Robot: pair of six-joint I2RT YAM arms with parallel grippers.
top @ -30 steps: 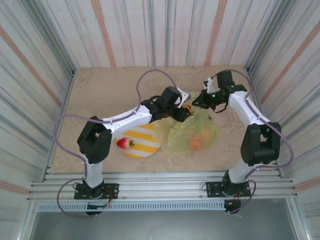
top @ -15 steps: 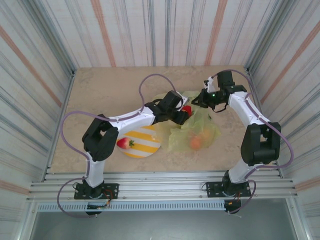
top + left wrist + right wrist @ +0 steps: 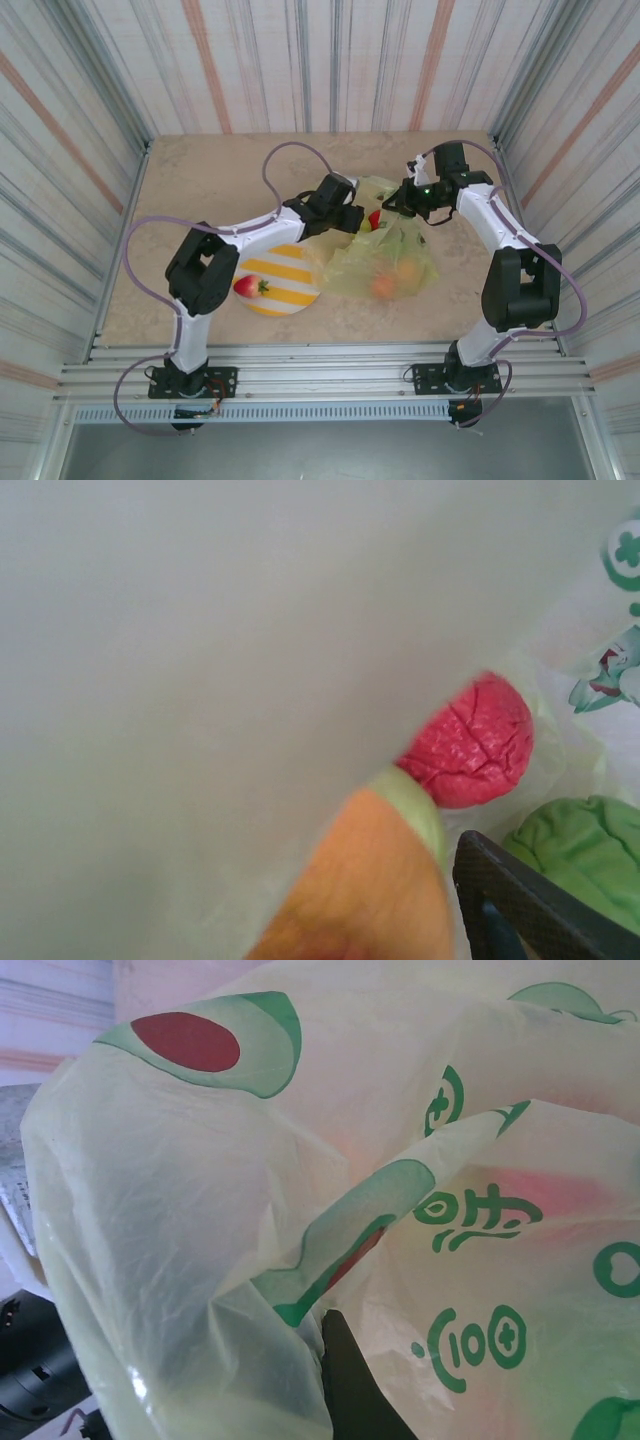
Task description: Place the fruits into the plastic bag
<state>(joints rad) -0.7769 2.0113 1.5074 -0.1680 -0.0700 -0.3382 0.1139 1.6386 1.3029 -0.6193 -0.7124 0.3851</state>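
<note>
The yellow plastic bag (image 3: 392, 252) lies right of centre, its mouth lifted toward the back. My left gripper (image 3: 352, 216) reaches into that mouth. In the left wrist view, bag film covers the left side and one dark finger (image 3: 515, 905) shows at the right. A blurred orange-and-green fruit (image 3: 375, 885) sits just clear of that finger, so the jaws look open. Beyond it lie a red fruit (image 3: 470, 742) and a green fruit (image 3: 580, 850). My right gripper (image 3: 402, 203) is shut on the bag's rim, with film bunched against its finger (image 3: 350, 1380). Orange fruits (image 3: 385, 287) show through the bag.
The striped yellow-and-white plate (image 3: 285, 283) lies left of the bag with one red fruit (image 3: 245, 287) on its near-left part. Corrugated walls close in the table on three sides. Bare tabletop (image 3: 220, 185) stretches at the back left.
My left gripper has drawn slightly back and left. The red fruit seen at its tip now shows uncovered in the bag's mouth. The right gripper has stayed put.
</note>
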